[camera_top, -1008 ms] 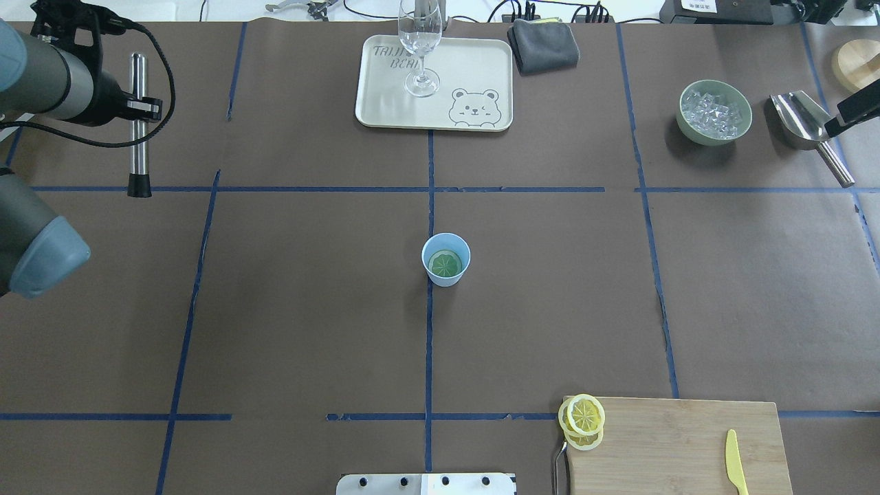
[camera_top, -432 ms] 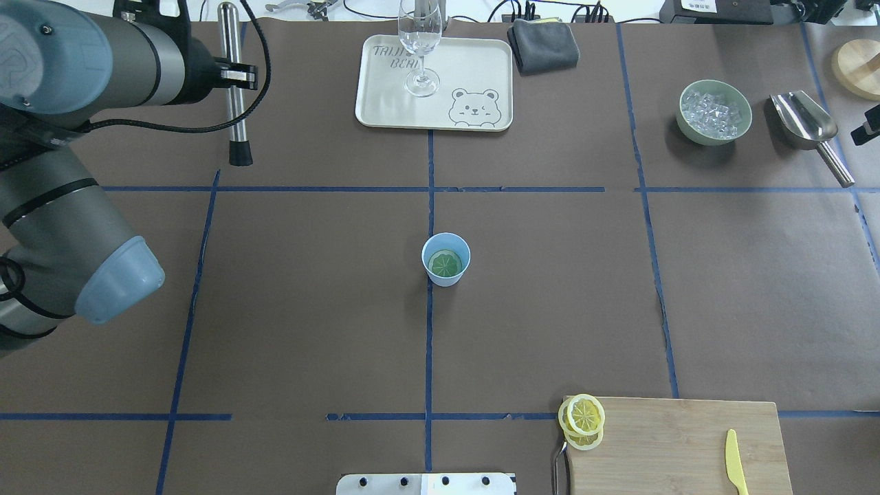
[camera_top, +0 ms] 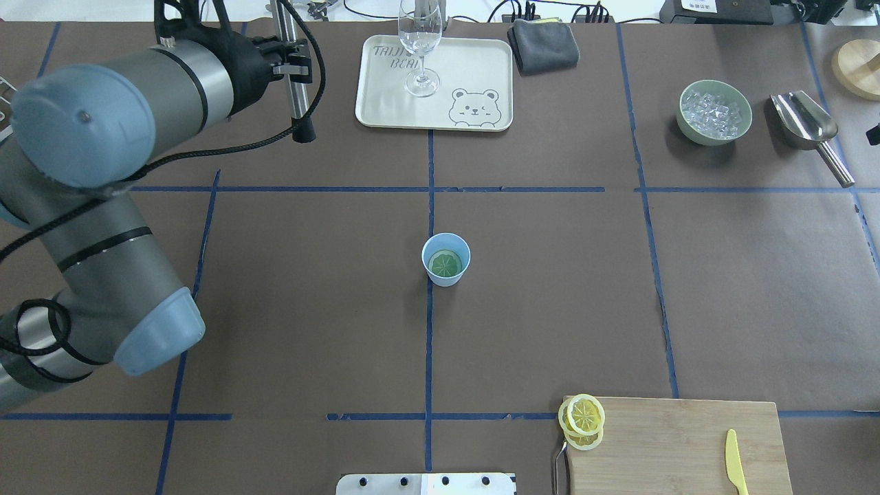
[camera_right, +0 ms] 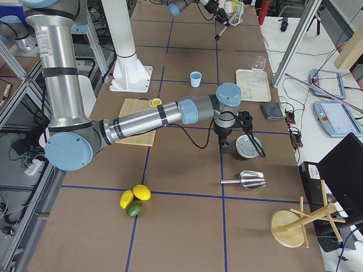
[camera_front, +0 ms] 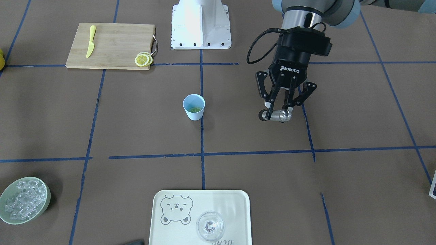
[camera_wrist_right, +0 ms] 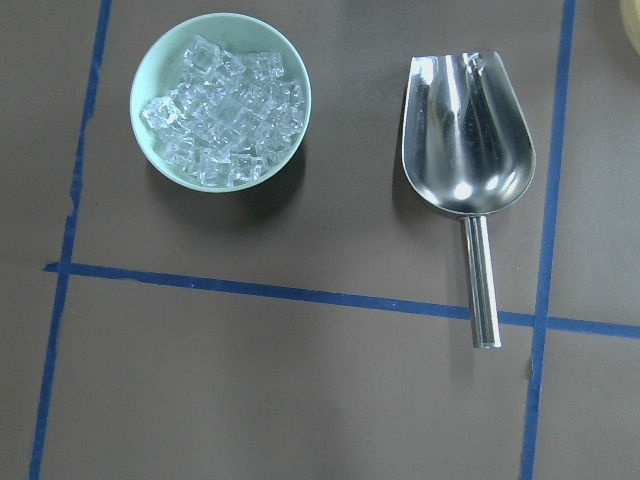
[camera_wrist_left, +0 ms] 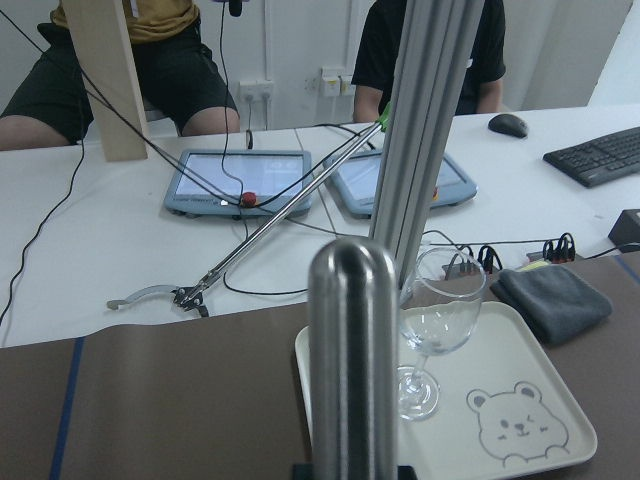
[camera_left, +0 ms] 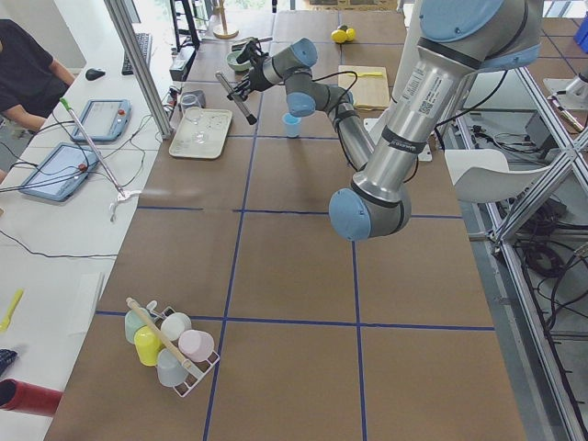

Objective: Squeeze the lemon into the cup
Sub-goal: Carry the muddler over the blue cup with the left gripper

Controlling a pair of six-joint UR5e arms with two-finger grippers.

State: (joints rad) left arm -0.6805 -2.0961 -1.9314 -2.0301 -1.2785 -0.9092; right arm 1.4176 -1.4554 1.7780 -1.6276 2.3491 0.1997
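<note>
Your right gripper (camera_top: 874, 133) is clearly seen in the right view, though the overhead view catches only a black sliver at the right edge, and its own camera shows no fingers; it is spread open. That camera looks straight down on the green bowl of ice (camera_wrist_right: 221, 99) and the steel scoop (camera_wrist_right: 467, 150) lying beside it. Your left gripper (camera_front: 277, 113) is pinched onto a steel rod (camera_top: 294, 75) with a black tip, held up above the table. From overhead its fingers are mostly hidden behind the wrist, and the rod's top runs out of frame. In the left wrist view the rod fills the centre and covers part of the tray (camera_wrist_left: 540, 385) and the wine glass (camera_wrist_left: 432, 335). The lemon slices (camera_top: 583, 421) lie overlapped at the corner of the cutting board (camera_top: 674, 447); how many are stacked is hard to make out. The cup (camera_top: 445, 259) stands mid-table on the blue tape line, well apart from both grippers. A greenish round slice (camera_top: 445, 263) lies in its bottom. A yellow knife (camera_top: 735, 462) lies on the board's far side, and a grey cloth (camera_top: 543, 45) sits just beside the tray.
</note>
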